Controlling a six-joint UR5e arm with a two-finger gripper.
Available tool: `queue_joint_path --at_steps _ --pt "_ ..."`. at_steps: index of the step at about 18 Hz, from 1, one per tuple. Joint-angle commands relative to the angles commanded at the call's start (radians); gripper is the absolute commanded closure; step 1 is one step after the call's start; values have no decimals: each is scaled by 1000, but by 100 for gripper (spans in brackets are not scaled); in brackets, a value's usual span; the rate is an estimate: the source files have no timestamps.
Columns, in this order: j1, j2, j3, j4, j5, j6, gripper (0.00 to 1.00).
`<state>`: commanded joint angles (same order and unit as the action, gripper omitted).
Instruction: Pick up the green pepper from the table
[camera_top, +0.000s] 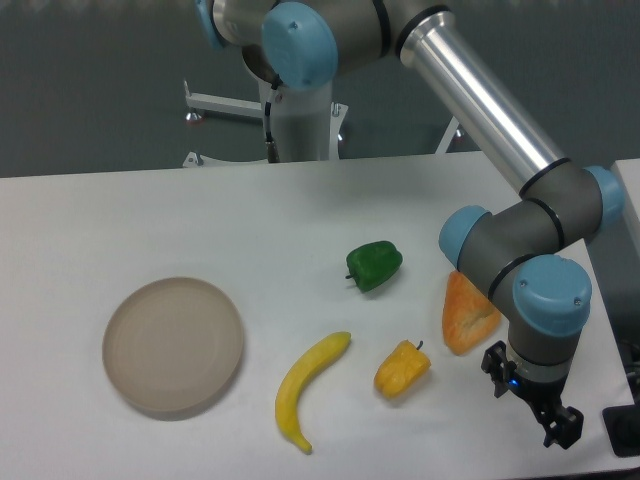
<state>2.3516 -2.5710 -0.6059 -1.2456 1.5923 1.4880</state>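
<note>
Nearest the camera, bottom right: hand (532, 400) pointing down over the front-right corner of the white counter (200, 220), black fingers (561, 428) small and partly dark against the edge, wide open; nothing seen gripped. Just left of that, yellow-orange pepper (402, 368) lying on the counter, with yellow banana (305, 388) beside it to the left, curved, one end toward the front edge. Far left, round beige plate (174, 345) flat on the counter, well apart from the fruit. Slightly farther back on the right, orange wedge-shaped piece (468, 312), partly hidden behind the arm's wrist joint. Beyond these, near mid-counter: green pepper (374, 264), glossy dark green, resting on its side, stem toward the left-front, touching nothing, well apart from the hand, behind and between the banana and the yellow-orange pepper. Silver arm (480, 100) running diagonally from top centre down to the blue-capped elbow at right. At the back, white stand (300, 130) against a dark grey wall (90, 90).
</note>
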Motion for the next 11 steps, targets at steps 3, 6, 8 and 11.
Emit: queue_joint_path --at_steps 3,6,8,11 --pt "0 2 -8 0 0 0 0" --pt "-2 5 -12 0 0 -8 0" --pt "-2 12 -14 -8 -11 -8 0" --pt "-2 50 -56 -11 -20 -9 0"
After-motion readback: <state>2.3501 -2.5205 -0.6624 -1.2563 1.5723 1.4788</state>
